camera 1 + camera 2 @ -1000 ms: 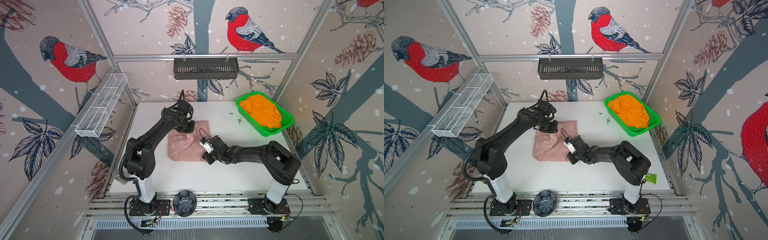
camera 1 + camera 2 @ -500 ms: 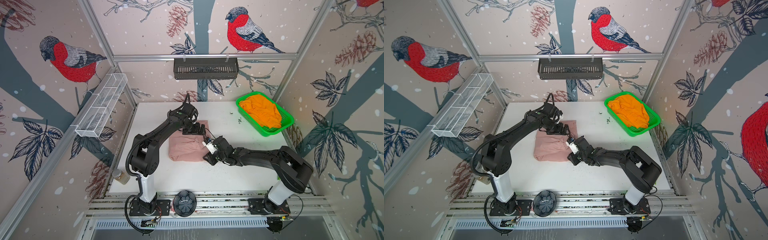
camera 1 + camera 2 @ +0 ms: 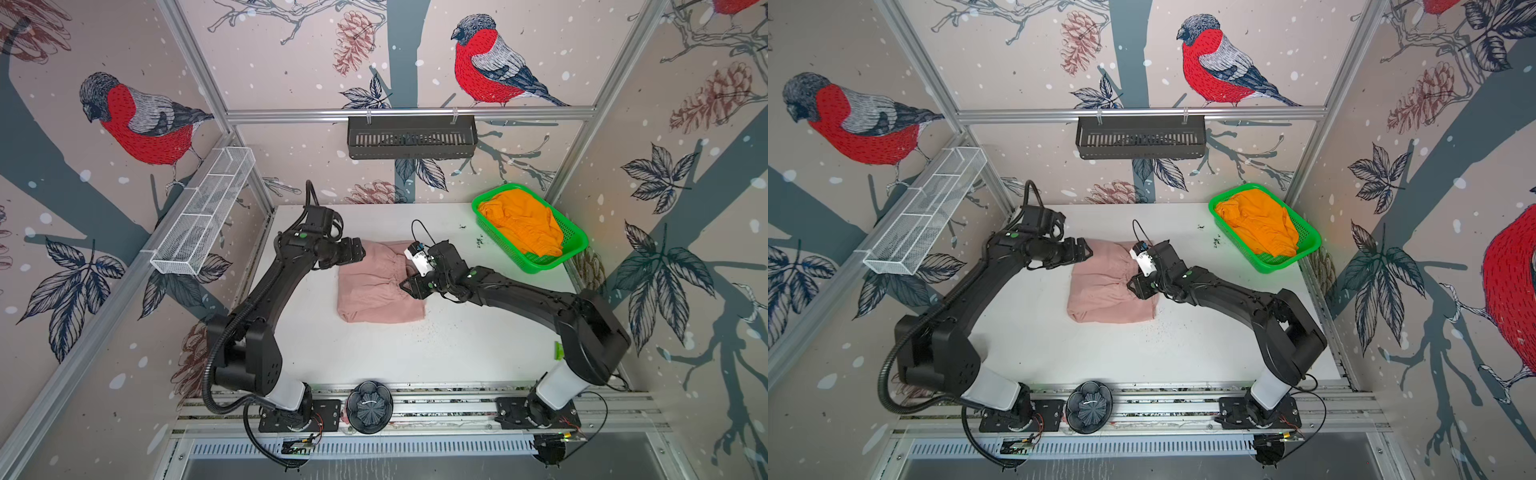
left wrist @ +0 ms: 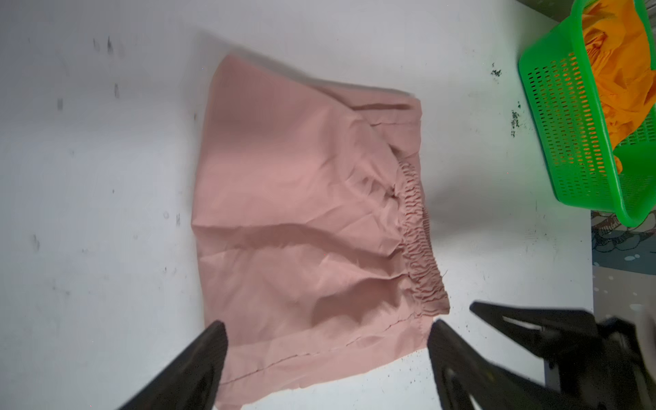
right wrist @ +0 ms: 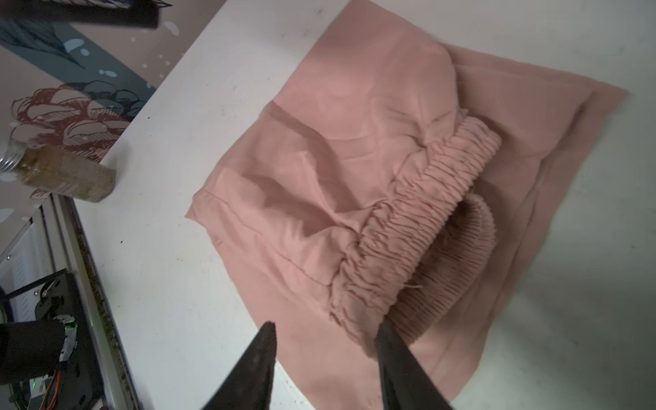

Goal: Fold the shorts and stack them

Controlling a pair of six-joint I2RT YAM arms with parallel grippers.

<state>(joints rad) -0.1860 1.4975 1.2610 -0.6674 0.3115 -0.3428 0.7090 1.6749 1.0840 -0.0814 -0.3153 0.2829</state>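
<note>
Left gripper and right gripper hang with jaws spread, holding nothing, over the pink shorts.

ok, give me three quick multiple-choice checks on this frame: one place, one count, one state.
1. The bright orange cloth shorts lie: A in the white wire shelf; B in the green plastic mesh basket; C in the black wall rack.
2. Shorts on the white table: A one; B two; C three.
3. The left gripper is: A shut on cloth; B shut, empty; C open, empty.
B, orange cloth fills the basket; A, only the folded dusty pink shorts lie there; C, its fingers stand wide apart, gripping nothing.
</note>
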